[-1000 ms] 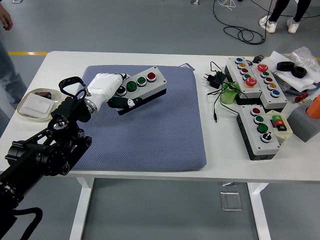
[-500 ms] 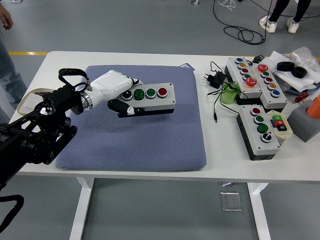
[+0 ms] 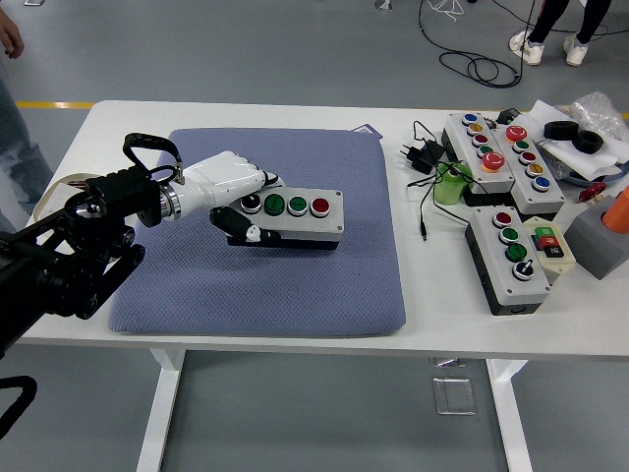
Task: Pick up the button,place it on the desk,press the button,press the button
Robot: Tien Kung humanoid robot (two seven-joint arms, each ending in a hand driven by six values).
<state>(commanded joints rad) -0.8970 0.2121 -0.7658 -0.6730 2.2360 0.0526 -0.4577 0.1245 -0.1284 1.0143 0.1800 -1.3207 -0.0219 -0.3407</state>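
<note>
The white worktop (image 3: pixel 246 118) fills the middle of the frame, and most of its left half is covered by a blue-grey fabric mat (image 3: pixel 295 265). Above that mat, left of frame centre, hangs the grey rectangular button box with 4 round buttons in black, green, green and red (image 3: pixel 295 214). Over the last second it has gone from tilted up in the air to level but no lower, so it is not yet set down on the mat; the placing step is not yet done. The white left hand (image 3: pixel 234 192), reaching in from the left edge, is still clamped on the box's left end, thumb below and fingers over the top near the black button. Lowering it and letting go come next, then 2 presses. The right hand is not visible
</note>
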